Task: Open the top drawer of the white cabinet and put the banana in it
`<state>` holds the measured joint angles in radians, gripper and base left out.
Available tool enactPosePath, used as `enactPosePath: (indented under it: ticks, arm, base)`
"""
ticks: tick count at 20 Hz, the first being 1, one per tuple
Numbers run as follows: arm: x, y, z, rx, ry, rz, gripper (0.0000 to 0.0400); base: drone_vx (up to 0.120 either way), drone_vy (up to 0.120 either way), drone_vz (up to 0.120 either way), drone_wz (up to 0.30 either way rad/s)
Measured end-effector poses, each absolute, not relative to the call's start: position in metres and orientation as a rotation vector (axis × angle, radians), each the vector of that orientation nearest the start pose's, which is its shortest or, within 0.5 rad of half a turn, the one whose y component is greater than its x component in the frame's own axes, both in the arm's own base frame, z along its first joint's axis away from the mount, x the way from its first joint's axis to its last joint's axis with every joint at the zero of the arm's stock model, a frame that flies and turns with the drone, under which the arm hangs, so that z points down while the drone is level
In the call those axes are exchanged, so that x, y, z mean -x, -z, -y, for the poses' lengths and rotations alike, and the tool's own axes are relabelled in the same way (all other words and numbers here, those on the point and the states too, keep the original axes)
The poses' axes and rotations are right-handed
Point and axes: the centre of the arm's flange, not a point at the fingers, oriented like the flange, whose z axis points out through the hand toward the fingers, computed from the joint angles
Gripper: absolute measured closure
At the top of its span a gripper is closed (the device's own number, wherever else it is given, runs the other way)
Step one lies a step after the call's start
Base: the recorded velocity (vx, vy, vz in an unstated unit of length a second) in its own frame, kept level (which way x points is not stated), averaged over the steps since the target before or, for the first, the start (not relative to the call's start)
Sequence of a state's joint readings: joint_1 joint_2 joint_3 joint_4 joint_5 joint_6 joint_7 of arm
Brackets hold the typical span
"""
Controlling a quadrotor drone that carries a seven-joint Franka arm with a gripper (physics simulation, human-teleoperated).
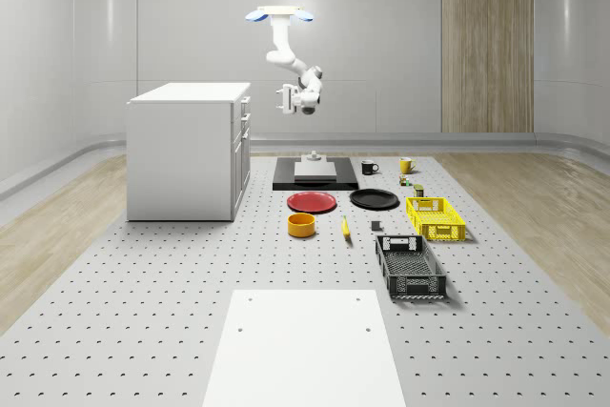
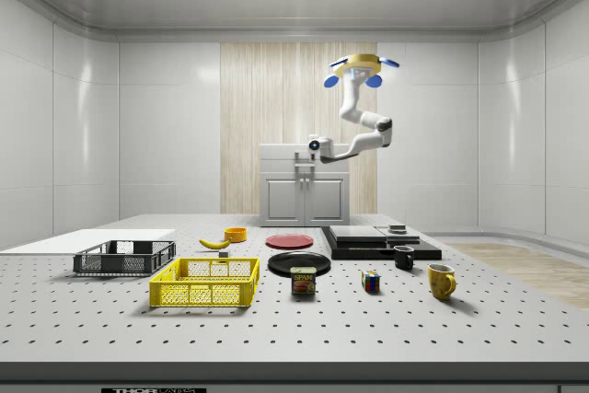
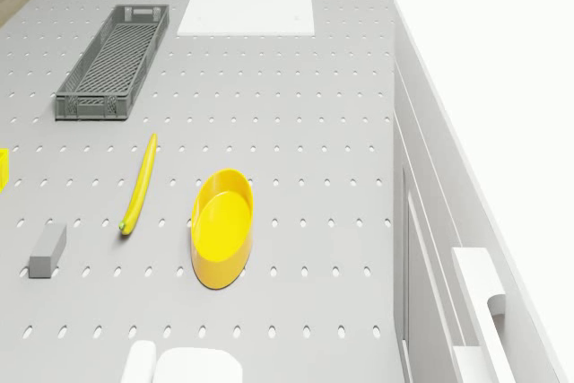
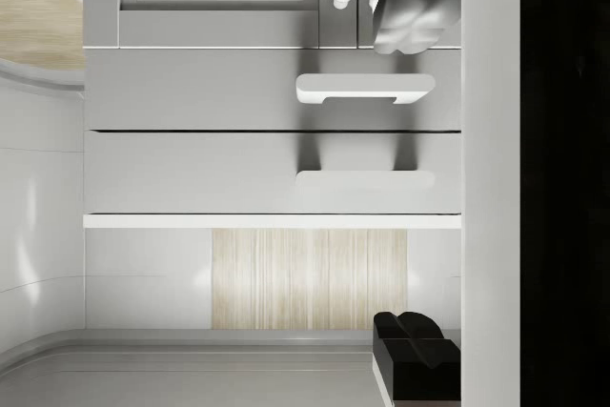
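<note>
From the whole-scene camera, working outward: white panel (image 1: 305, 345) lying nearest on the perforated surface (image 1: 143, 312); then the grey crate (image 1: 410, 268), yellow crate (image 1: 436, 217), and the banana (image 1: 345, 227) lying flat between the yellow bowl (image 1: 302, 225) and the crates, apart from both; red plate (image 1: 312, 202) and black plate (image 1: 374, 199) sitting just behind; black platform (image 1: 315, 176) and 2 mugs further back.

White cabinet (image 1: 186, 152) standing at the whole-scene view's left, all drawers reading as closed; top drawer handle (image 4: 364, 179) showing in the wrist view, lower handle (image 4: 364, 90) beside it.

Drone (image 1: 280, 14) hovering high, beside the cabinet's drawer face and above the black platform; arm hanging down, the tool (image 1: 283, 100) facing the cabinet front near top-drawer height, apart from the handle; cannot tell whether the fingers are wide or narrow, and it appears to be carrying nothing.

Handling judgement: the banana is looking light, slim, curved, somewhat soft, with a smooth skin that may be slipping under a hard pinch; taking hold across the middle of its length, fingers crossing the narrow width, is looking safest; the drawer handle is looking rigid, a bar suited to hooking or pinching at its centre.
</note>
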<state>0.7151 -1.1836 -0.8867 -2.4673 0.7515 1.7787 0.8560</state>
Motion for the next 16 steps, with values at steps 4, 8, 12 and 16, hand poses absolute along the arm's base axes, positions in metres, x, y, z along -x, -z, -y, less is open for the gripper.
enactPosePath:
  ticks: [4, 8, 12, 16]
  arm:
    - [-0.307, -0.591, 0.096, 1.484, -0.612, -0.613, 0.0]
    - [-0.307, -0.591, 0.082, 1.484, -0.612, -0.613, 0.0]
    - [-0.307, -0.591, 0.064, 1.484, -0.613, -0.613, 0.0]
    - [-0.306, -0.591, 0.043, 1.484, -0.613, -0.613, 0.0]
  base:
    - [0.03, 0.0, 0.0, 0.0]
    - [0.0, 0.0, 0.0, 0.0]
    - [0.0, 0.0, 0.0, 0.0]
    - [0.0, 0.0, 0.0, 0.0]
